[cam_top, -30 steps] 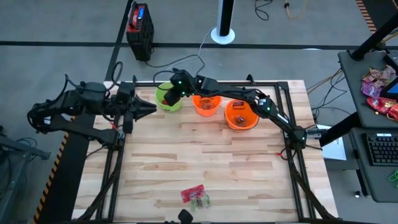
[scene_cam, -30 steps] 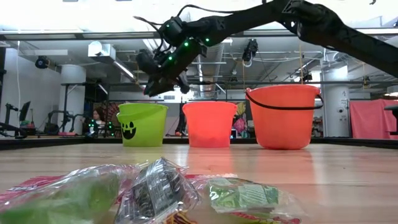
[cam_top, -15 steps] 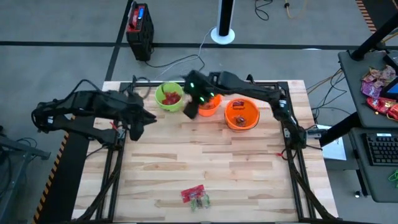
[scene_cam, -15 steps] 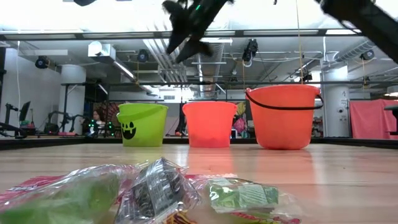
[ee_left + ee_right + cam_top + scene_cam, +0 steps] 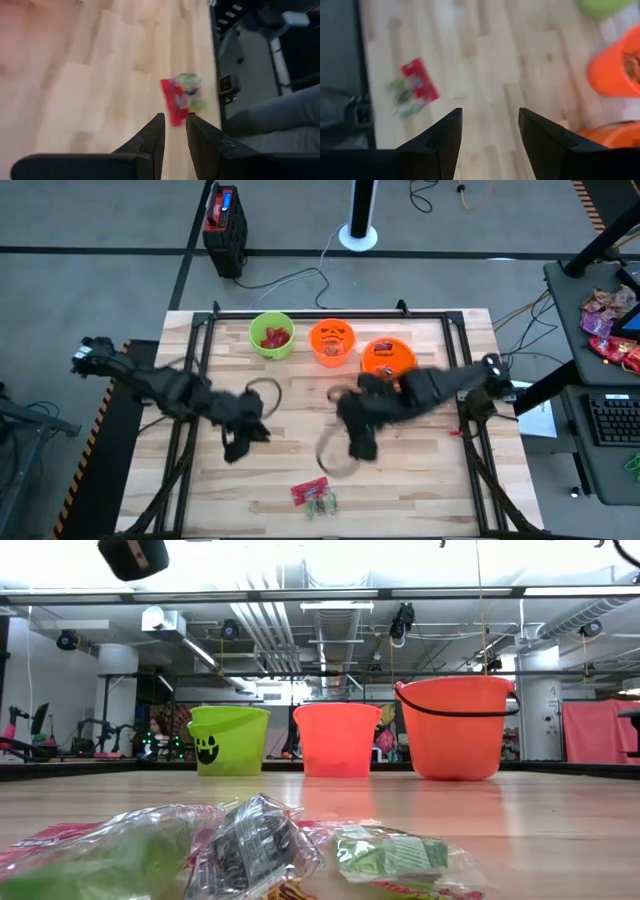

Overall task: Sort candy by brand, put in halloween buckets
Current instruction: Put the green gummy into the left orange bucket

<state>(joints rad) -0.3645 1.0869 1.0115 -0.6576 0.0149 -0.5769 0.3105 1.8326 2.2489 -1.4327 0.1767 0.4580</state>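
Candy heap at lower centre, three buckets in a row at upper centre

The candy (image 5: 312, 495) lies near the table's front edge; overhead shows sweets inside the green bucket (image 5: 271, 336), jack-o'-lantern bucket (image 5: 332, 341) and wide orange bucket (image 5: 386, 361), which the low view hides. Right gripper (image 5: 489, 134) hovers mid-table, fingers wide, empty; left gripper (image 5: 173, 134) hovers left of it, fingers narrow, empty

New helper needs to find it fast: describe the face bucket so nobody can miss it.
Look along the table's far edge, where three buckets stand in a row. The face bucket is the middle one, between the green bucket and the wide bucket. It alone is orange with a jack-o'-lantern face.
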